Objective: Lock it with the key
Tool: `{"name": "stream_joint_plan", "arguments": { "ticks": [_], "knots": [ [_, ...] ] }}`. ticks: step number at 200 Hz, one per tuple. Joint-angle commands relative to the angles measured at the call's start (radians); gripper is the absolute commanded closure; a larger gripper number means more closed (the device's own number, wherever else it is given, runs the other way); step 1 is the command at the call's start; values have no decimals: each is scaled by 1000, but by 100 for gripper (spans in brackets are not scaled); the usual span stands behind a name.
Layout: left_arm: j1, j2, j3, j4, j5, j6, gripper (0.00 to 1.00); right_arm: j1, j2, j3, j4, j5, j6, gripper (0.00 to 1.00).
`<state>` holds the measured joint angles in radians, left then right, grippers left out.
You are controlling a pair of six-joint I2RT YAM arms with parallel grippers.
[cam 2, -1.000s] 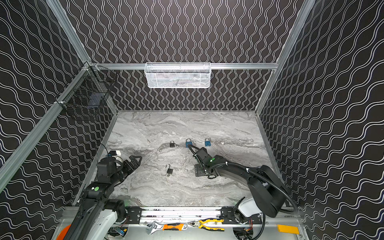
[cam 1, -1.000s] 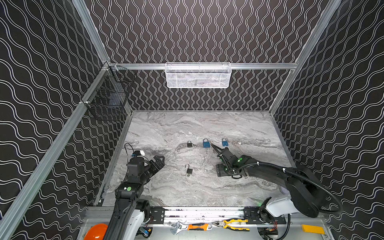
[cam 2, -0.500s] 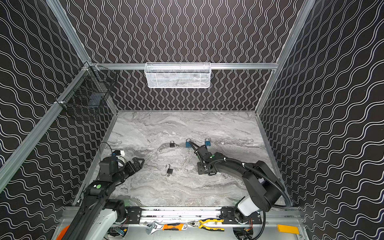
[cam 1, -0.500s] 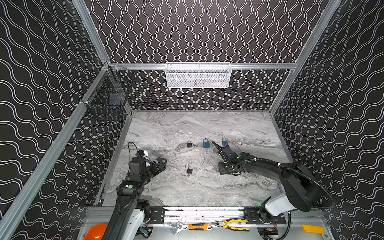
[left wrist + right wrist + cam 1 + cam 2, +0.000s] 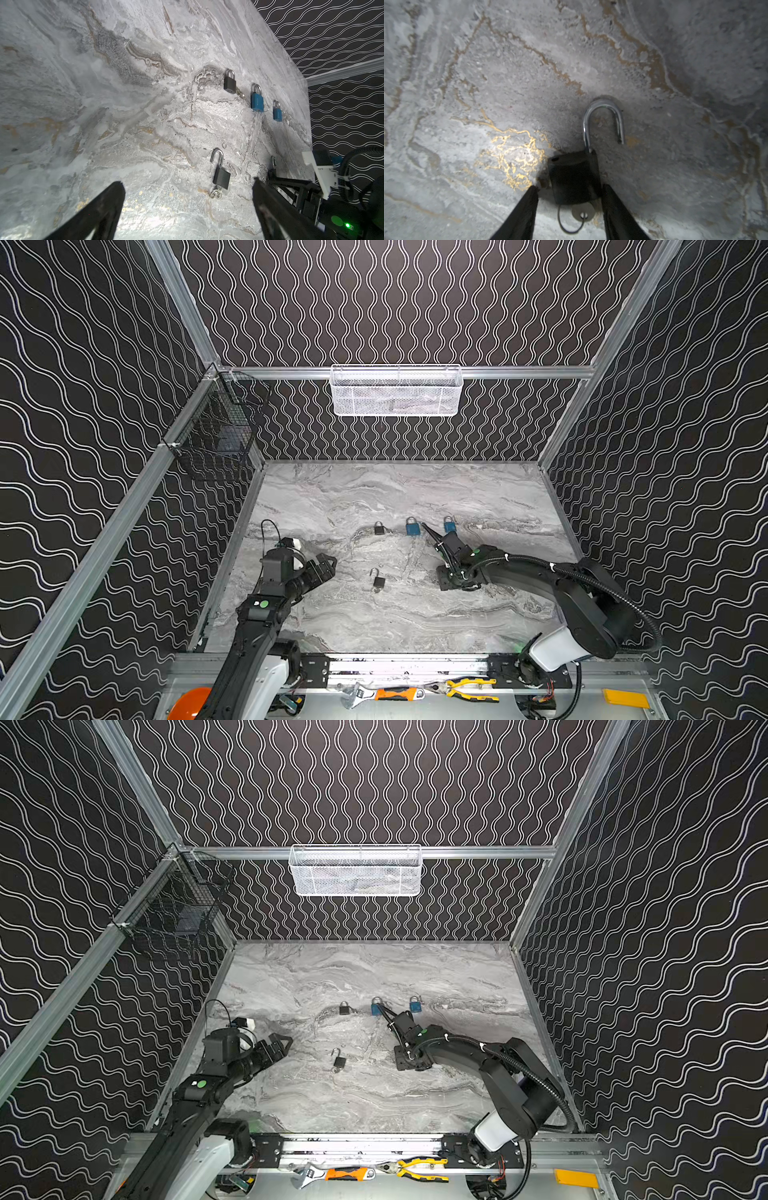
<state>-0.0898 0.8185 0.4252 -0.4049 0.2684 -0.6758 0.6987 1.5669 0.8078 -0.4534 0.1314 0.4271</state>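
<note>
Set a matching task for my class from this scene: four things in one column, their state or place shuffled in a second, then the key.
Things
1. left gripper
2. centre black padlock
3. far black padlock
4. white mesh basket

States or places
A. hangs on the back rail
B. shackle swung open
C. jaws wide, nothing between them
D. shackle closed

Pairs: 1-C, 2-B, 3-D, 4-A

The marble tabletop [image 5: 374, 489] bears two blue padlocks [image 5: 412, 527] and three black padlocks [image 5: 378, 582].
</note>
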Motion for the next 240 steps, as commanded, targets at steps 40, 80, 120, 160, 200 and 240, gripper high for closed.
{"name": "stream_joint_plan", "arguments": {
  "ticks": [40, 80, 120, 160, 200, 240],
  "knots": [
    [1, 52, 22, 69, 38, -9, 1, -1, 25, 25, -44, 63, -6, 48],
    [1, 104, 41, 88, 81, 10, 1, -1, 15, 2, -24, 40, -14, 48],
    [1, 107, 49, 84, 95, 24, 1, -1, 27, 5, -17, 45, -41, 48],
    [1, 93, 24, 110, 102, -5, 1, -1, 47, 22, -26, 47, -54, 49],
    [1, 111, 29, 110, 110, -1, 1, 0, 50, 17, -21, 38, -55, 52],
    [1, 141, 45, 106, 112, 15, 1, -1, 45, 10, -25, 17, -47, 66]
  ]
}}
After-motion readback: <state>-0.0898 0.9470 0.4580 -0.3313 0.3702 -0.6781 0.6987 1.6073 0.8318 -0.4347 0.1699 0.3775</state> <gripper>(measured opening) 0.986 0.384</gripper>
